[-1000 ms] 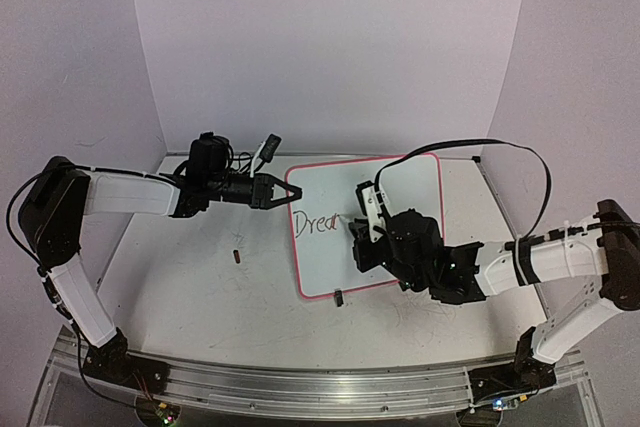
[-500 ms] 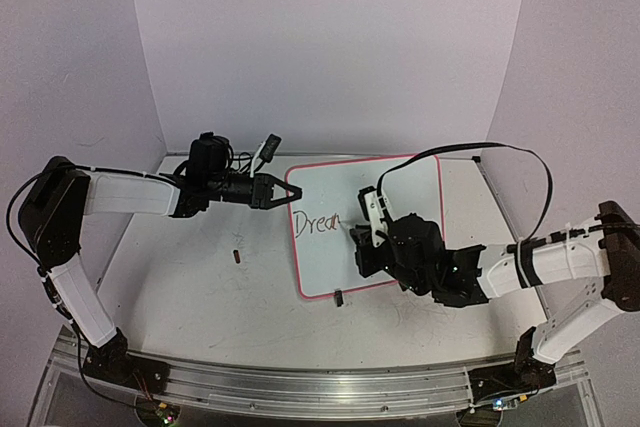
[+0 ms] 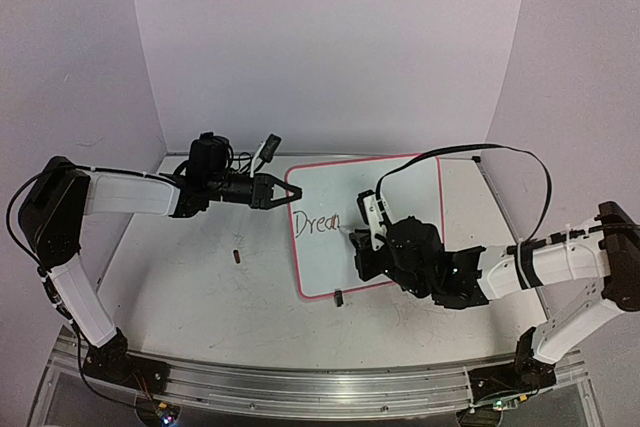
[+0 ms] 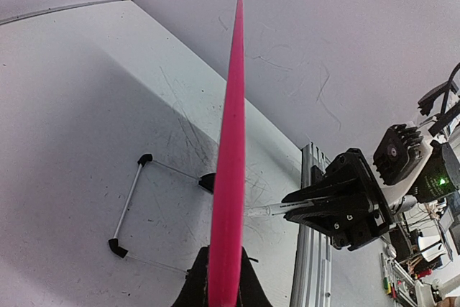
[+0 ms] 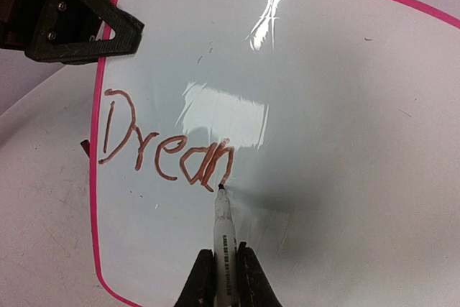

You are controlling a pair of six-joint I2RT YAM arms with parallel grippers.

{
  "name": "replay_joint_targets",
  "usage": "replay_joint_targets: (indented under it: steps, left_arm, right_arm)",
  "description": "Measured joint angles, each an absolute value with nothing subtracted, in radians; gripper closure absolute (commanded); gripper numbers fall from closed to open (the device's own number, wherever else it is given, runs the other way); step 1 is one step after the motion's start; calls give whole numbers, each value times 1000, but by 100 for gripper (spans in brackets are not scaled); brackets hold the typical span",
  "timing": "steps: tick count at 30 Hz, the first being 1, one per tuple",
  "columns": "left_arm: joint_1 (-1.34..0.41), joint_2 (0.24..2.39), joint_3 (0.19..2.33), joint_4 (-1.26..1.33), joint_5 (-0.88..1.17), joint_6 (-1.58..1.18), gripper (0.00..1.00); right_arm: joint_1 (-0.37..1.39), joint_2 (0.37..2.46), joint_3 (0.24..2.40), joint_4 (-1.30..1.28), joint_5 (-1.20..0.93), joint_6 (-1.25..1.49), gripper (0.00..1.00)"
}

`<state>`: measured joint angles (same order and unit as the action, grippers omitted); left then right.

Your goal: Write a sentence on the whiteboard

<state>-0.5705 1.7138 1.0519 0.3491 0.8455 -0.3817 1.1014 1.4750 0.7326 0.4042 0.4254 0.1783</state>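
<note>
The whiteboard [image 3: 400, 187], white with a pink rim, sits at mid-table. My left gripper [image 3: 283, 190] is shut on its left edge. In the left wrist view the rim [image 4: 230, 141] runs edge-on between the fingers of that gripper [image 4: 225, 287]. My right gripper [image 3: 362, 232] is shut on a marker [image 5: 223, 239], whose tip touches the board. The sentence [image 5: 165, 150] reads "Drean" in reddish-brown strokes, and the tip sits at the foot of the last letter. The writing also shows in the top view [image 3: 317, 223].
A small dark red cap [image 3: 237, 255] lies on the tabletop left of the board. A black clip foot [image 3: 339, 298] sits at the board's near edge. A wire stand [image 4: 133, 199] sits behind the board. Walls close in the back and both sides.
The right gripper has moved the marker a little rightward along the line, and the writing has grown from "Drea" to "Drean". The left arm and the board have not moved.
</note>
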Motion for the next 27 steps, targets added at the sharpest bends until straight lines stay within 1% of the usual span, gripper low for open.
replay_joint_targets:
  steps: [27]
  left_arm:
    - [-570, 1714, 1052, 349, 846, -382, 100]
  right_arm:
    - [1082, 1480, 762, 430, 461, 150, 100]
